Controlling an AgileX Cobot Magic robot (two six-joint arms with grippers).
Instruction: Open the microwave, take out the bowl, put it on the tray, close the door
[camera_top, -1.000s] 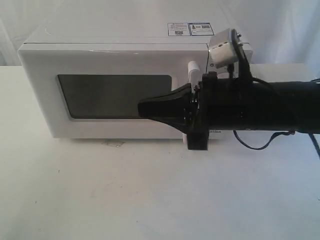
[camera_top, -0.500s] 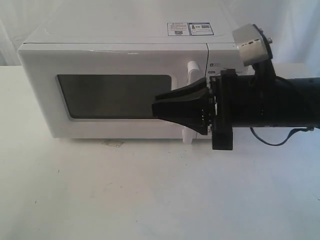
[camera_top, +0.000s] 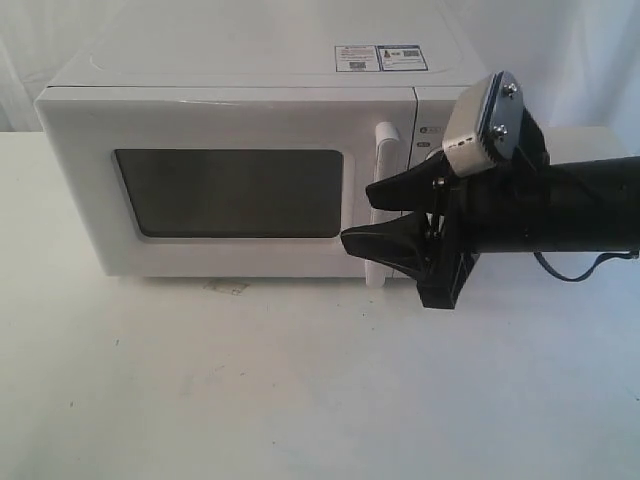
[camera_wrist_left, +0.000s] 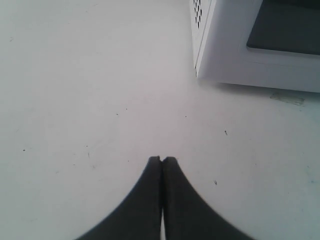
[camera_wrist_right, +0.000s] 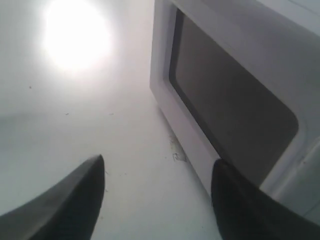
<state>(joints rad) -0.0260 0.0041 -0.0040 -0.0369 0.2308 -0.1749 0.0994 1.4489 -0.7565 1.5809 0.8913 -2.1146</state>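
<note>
Nearest you is the white table (camera_top: 300, 400). A small scrap of clear tape (camera_top: 225, 287) lies on it just in front of the microwave's lower edge.

Your left gripper (camera_wrist_left: 161, 160) points nearly level above that table, near the microwave's left front corner. Its two black fingers (camera_wrist_left: 145, 200) are pressed together with nothing between them. Only its own wrist view shows it.

Further in, your right gripper (camera_top: 356, 216) reaches in from the right at about the height of the door's middle. A grey camera (camera_top: 485, 125) sits on its wrist. Its fingers (camera_top: 385, 245) are spread wide, one above the other, and hold nothing. In the exterior view both cross in front of the handle (camera_top: 385, 150), and their tips end just left of it over the door's white frame. You cannot tell from these views whether either finger touches the handle. In the right wrist view the two fingers stand far apart, with table and the door's lower corner between them.

Behind the gripper, the microwave (camera_top: 230, 60) stands on the table with its door (camera_top: 80, 200) shut flush. The window (camera_top: 230, 195) is dark and shows nothing of the inside, so you cannot tell whether the bowl is in there. The panel right of the handle is mostly hidden behind the gripper.

Two stickers (camera_top: 380, 57) lie on the microwave's top, toward its front right. A white cloth (camera_top: 560, 50) hangs behind everything.
</note>
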